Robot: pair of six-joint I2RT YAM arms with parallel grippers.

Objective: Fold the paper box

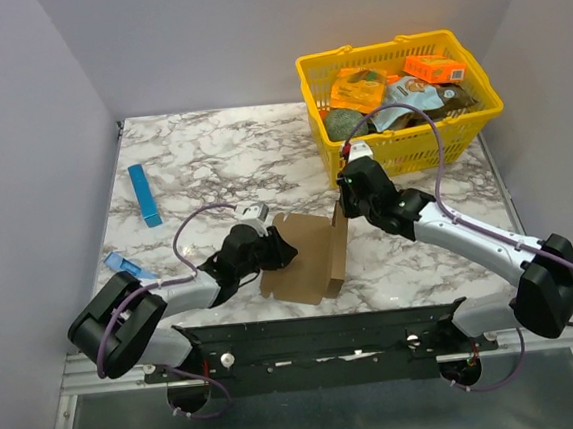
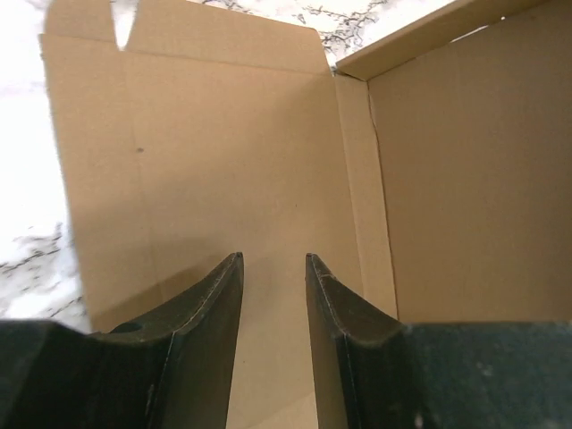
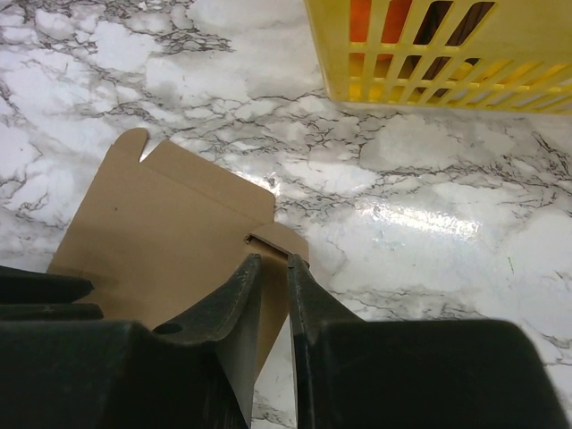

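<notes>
Left gripper sits low, jaws partly apart over the paper box; I can't tell whether it grips. Just beyond, the sheet's side flap stands upright, not pinched by my right gripper at its corner, arm reaching inward.

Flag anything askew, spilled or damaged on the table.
Nothing spilled or torn. The paper box is half-folded, its right panel upright beside the right gripper. Only oddity: a small blue piece lying at the table's left edge beside the left arm.
</notes>
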